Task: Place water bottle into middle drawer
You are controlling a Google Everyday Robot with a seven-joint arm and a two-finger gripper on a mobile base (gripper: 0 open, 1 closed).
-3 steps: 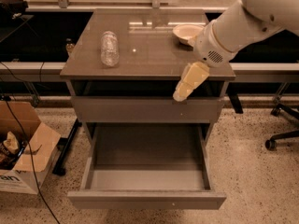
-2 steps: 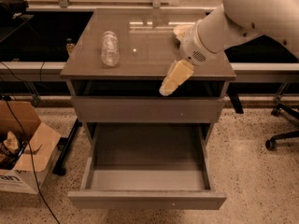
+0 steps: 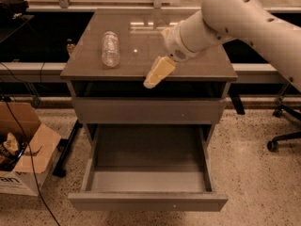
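Note:
The water bottle (image 3: 110, 49) is clear crinkled plastic and lies on its side on the left part of the grey cabinet top (image 3: 141, 60). The middle drawer (image 3: 148, 173) is pulled wide open below the upper drawer front, and its grey interior holds nothing. My gripper (image 3: 157, 73) with pale fingers hangs over the front edge of the cabinet top, to the right of the bottle and apart from it. My white arm reaches in from the upper right.
The upper grey drawer front (image 3: 148, 109) is shut. A cardboard box (image 3: 23, 159) with cables stands on the floor at the left. An office chair base (image 3: 284, 135) is at the right. A bowl behind my arm is mostly hidden.
My arm and gripper have moved left along the cabinet's front edge, closer to the water bottle. The bottle and drawer have not moved.

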